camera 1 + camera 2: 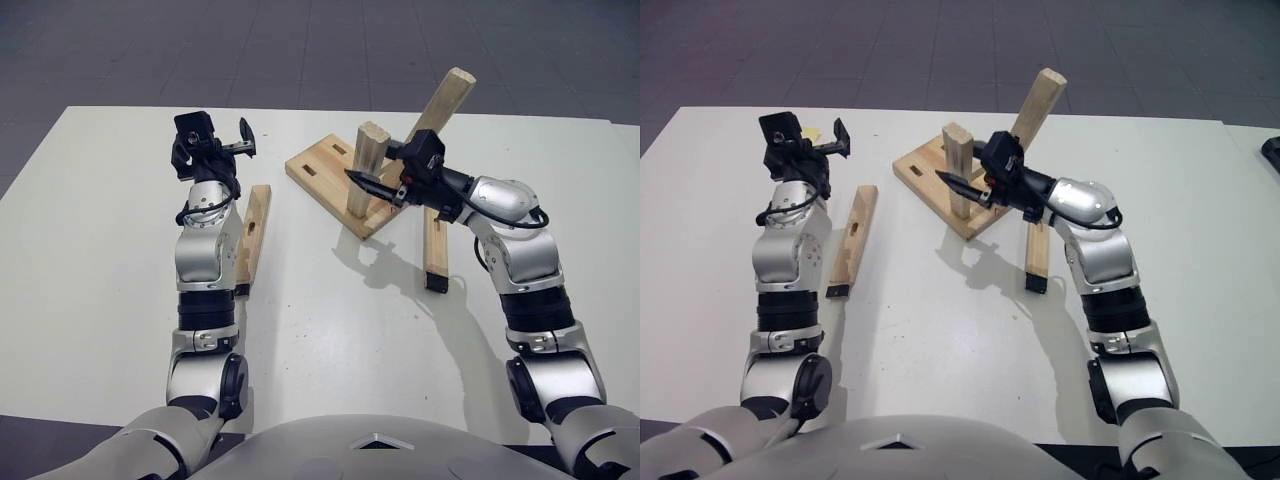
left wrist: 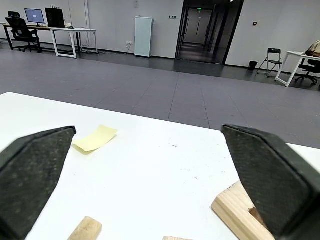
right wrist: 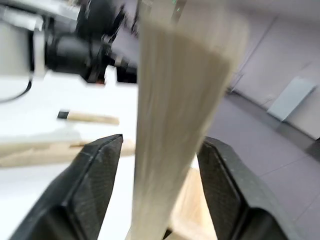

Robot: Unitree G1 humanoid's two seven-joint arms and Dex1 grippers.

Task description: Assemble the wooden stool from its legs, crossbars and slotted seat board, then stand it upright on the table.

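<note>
The left gripper (image 1: 220, 140) hangs above the far left part of the white table (image 1: 330, 330) with its two black fingers (image 2: 35, 175) spread wide and nothing between them. Just beside that forearm, a light wooden bar with a dark end (image 1: 256, 230) lies flat on the tabletop, pointing away from the robot. A small yellow paper note (image 2: 95, 138) lies on the table beyond the gripper.

Near the middle of the table's far side lies the flat, pale, slotted wooden seat board (image 1: 318, 165). A short pale wooden leg (image 1: 368, 150) stands upright on its near corner, and the right gripper (image 1: 364, 181) is opening around it from the right, one dark pad (image 3: 100, 185) on each side of the wood. Behind that gripper, a longer pale wooden leg (image 1: 440, 105) rises from the board's right side, tilted up and away to the right. A second dark-ended wooden bar (image 1: 435, 255) lies flat on the table beneath the right forearm, just beside the board's near corner.
</note>
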